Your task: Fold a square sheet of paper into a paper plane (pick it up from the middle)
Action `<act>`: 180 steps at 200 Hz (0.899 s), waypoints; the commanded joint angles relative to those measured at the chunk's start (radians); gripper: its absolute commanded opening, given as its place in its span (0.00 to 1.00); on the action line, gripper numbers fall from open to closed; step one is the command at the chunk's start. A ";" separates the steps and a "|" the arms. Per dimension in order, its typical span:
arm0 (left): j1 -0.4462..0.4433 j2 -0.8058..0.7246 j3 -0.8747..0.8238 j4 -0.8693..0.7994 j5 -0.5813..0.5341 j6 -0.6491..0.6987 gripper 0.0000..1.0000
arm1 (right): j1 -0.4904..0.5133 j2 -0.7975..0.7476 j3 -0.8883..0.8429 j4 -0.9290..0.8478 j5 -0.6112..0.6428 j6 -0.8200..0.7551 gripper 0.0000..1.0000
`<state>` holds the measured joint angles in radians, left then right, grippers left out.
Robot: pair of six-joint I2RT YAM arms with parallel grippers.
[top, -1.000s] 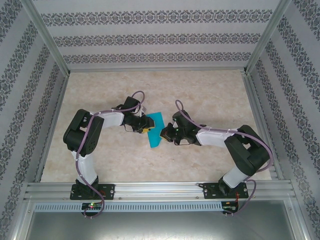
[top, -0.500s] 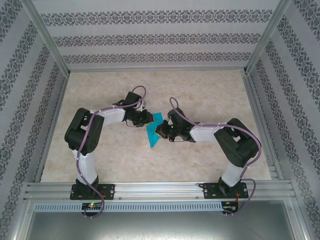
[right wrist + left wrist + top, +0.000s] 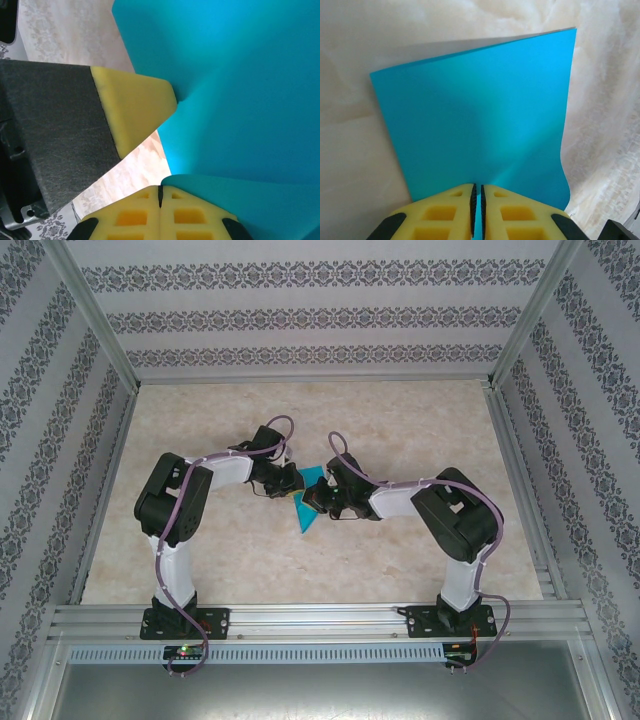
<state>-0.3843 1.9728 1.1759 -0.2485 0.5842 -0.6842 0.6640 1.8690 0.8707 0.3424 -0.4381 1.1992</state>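
Square sheet of paper (image 3: 475, 115) bowed mid-table; I see left gripper (image 3: 477, 194) and right gripper (image 3: 160, 192) both clamped on its edges.

square sheet of paper (image 3: 480, 115): thin, matt, smooth. left pincer (image 3: 478, 200) and right pincer (image 3: 160, 192) pads: yellow, foam-like, matt. surface (image 3: 420, 430): marbled beige, smooth. frame rail (image 3: 320, 618): brushed metal.

A: From where does my top view look?
B: I see it from above and behind the arm bases (image 3: 180, 621), facing the far edge of the table (image 3: 420, 430), well back.
A: My wrist views?
B: Each runs along its own fingers (image 3: 445, 212), very near the square sheet of paper (image 3: 306, 515) at mid-table, which all three share.
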 commanded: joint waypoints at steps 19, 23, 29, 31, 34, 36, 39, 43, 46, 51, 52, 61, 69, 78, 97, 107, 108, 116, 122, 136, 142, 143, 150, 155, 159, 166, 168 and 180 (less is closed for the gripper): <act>0.001 0.030 0.016 -0.069 -0.027 0.028 0.15 | 0.007 0.024 0.019 0.015 0.000 -0.013 0.00; 0.001 0.029 0.016 -0.069 -0.027 0.029 0.15 | 0.006 0.024 0.019 0.014 0.001 -0.012 0.00; 0.001 0.029 0.016 -0.069 -0.027 0.029 0.15 | 0.006 0.025 0.018 0.015 0.001 -0.013 0.00; 0.001 0.030 0.017 -0.069 -0.027 0.030 0.15 | 0.006 0.024 0.018 0.014 0.003 -0.013 0.00; 0.001 0.029 0.016 -0.069 -0.027 0.029 0.15 | 0.006 0.026 0.018 0.012 0.003 -0.012 0.00; 0.000 0.029 0.017 -0.069 -0.027 0.029 0.15 | 0.006 0.025 0.017 0.011 0.003 -0.012 0.00; 0.001 0.029 0.017 -0.069 -0.027 0.030 0.15 | 0.006 0.025 0.017 0.008 0.006 -0.011 0.00; 0.001 0.031 0.016 -0.069 -0.026 0.030 0.15 | 0.006 0.026 0.017 0.006 0.007 -0.013 0.00; -0.001 0.031 0.015 -0.069 -0.027 0.031 0.15 | 0.006 0.026 0.019 0.004 0.008 -0.013 0.00; 0.000 0.031 0.015 -0.069 -0.027 0.031 0.15 | 0.006 0.027 0.019 0.002 0.009 -0.013 0.00; 0.000 0.031 0.015 -0.069 -0.025 0.032 0.15 | 0.006 0.027 0.019 0.002 0.009 -0.012 0.00; 0.000 0.031 0.016 -0.071 -0.025 0.031 0.15 | 0.005 0.028 0.018 -0.002 0.009 -0.013 0.00; 0.001 0.031 0.015 -0.071 -0.024 0.031 0.15 | 0.005 0.029 0.018 -0.003 0.007 -0.013 0.00; 0.001 0.031 0.016 -0.071 -0.024 0.032 0.15 | 0.004 0.028 0.020 -0.017 0.010 -0.013 0.00; 0.001 0.031 0.015 -0.071 -0.024 0.032 0.15 | 0.004 0.023 0.019 -0.032 0.016 -0.020 0.00; 0.000 0.032 0.016 -0.072 -0.024 0.031 0.15 | 0.005 0.022 0.018 -0.042 0.018 -0.025 0.00; 0.001 0.033 0.016 -0.072 -0.024 0.031 0.15 | 0.005 0.022 0.019 -0.042 0.018 -0.025 0.00; 0.001 0.033 0.016 -0.071 -0.023 0.032 0.15 | 0.005 0.023 0.020 -0.043 0.018 -0.027 0.00; 0.001 0.033 0.016 -0.072 -0.023 0.031 0.15 | 0.005 0.024 0.021 -0.045 0.019 -0.027 0.00; 0.001 0.035 0.018 -0.072 -0.021 0.032 0.15 | 0.006 0.026 0.023 -0.048 0.015 -0.031 0.00; 0.000 0.035 0.019 -0.072 -0.020 0.032 0.15 | 0.006 0.028 0.025 -0.049 0.014 -0.033 0.00; 0.001 0.034 0.018 -0.072 -0.020 0.031 0.15 | 0.006 0.028 0.024 -0.049 0.014 -0.032 0.00; 0.001 0.036 0.018 -0.072 -0.020 0.031 0.15 | 0.006 0.030 0.025 -0.047 0.013 -0.033 0.00; 0.000 0.035 0.018 -0.072 -0.019 0.031 0.15 | 0.006 0.031 0.025 -0.047 0.012 -0.033 0.00; 0.001 0.035 0.018 -0.072 -0.020 0.031 0.15 | 0.006 0.033 0.025 -0.045 0.010 -0.033 0.00; 0.001 0.035 0.018 -0.073 -0.020 0.032 0.15 | 0.006 0.035 0.026 -0.046 0.009 -0.033 0.00; 0.001 0.035 0.018 -0.073 -0.020 0.032 0.15 | 0.006 0.036 0.027 -0.045 0.009 -0.033 0.00; 0.001 0.035 0.018 -0.072 -0.017 0.032 0.14 | 0.006 0.040 0.028 -0.042 0.006 -0.033 0.00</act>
<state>-0.3843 1.9781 1.1843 -0.2596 0.5827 -0.6804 0.6640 1.8854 0.8722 0.3134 -0.4343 1.1900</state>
